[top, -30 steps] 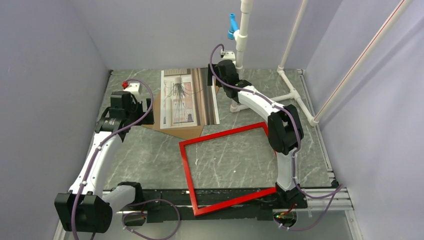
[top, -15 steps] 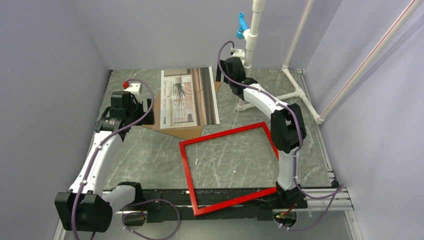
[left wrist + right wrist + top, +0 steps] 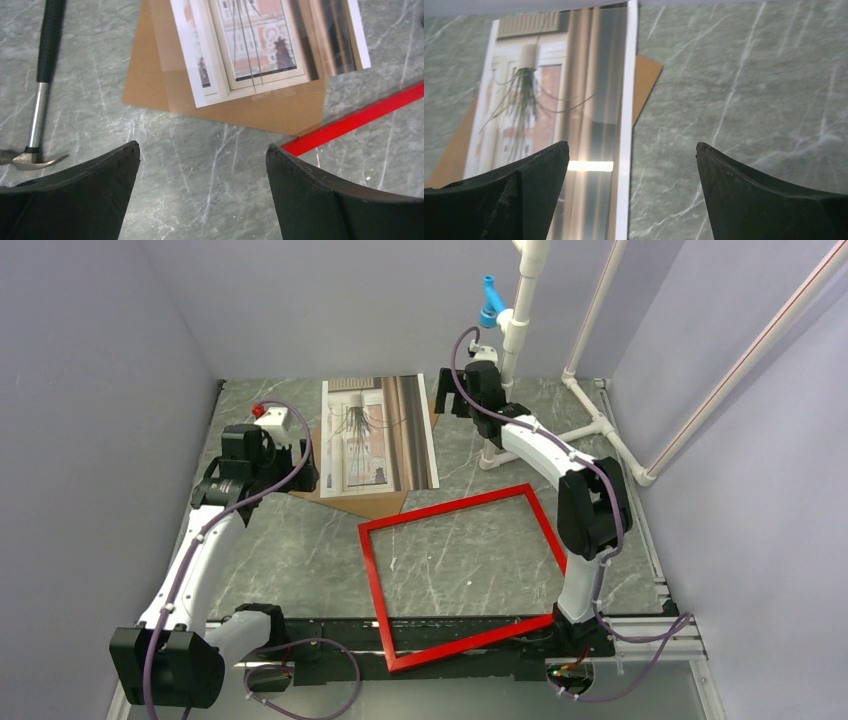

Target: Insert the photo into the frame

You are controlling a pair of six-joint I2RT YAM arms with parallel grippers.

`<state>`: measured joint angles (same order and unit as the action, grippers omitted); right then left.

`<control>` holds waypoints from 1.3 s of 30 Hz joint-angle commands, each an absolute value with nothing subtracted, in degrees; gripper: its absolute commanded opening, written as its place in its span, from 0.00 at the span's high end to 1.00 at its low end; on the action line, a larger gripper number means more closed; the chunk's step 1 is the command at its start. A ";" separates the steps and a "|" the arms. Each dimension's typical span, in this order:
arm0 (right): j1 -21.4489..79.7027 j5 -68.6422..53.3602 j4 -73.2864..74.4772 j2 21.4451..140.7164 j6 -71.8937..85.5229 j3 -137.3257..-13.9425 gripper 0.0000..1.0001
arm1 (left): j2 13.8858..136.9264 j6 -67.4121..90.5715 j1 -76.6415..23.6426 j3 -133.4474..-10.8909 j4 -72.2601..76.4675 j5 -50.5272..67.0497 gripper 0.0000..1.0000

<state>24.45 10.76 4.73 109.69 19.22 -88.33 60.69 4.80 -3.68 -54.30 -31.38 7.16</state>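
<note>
"Where's the large paper print of a spiky plant by a window [image 3: 378, 435]?"

"Face up on a plain brown board [image 3: 360, 502], at the far side of the grey marbled desk [image 3: 300, 550]. The thin bright red rectangular frame [image 3: 445, 508] lies nearer us, flat, one corner just beside the board."

"And the arms?"

"Left pincer [image 3: 202, 150] spread wide above bare desk near the board, holding nothing. Right pincer [image 3: 633, 147] also spread, over the print's far right edge. A black-handled hammer [image 3: 42, 95] lies off to the left."
</note>
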 commanded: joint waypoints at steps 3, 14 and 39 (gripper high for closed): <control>23.52 2.75 3.40 103.75 22.57 -84.51 0.00 | 58.79 2.80 -5.04 -53.85 -27.80 14.28 0.01; 23.92 -3.68 7.34 108.12 16.62 -89.85 0.00 | 60.50 1.59 -7.56 -54.73 -28.44 14.81 0.01; 34.25 -17.06 21.05 107.75 3.62 -93.54 0.00 | 59.81 0.70 -8.41 -54.48 -27.95 16.79 0.01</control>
<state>32.40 -17.04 18.46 111.50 6.00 -95.07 60.75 2.09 -7.92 -53.65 -29.80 15.14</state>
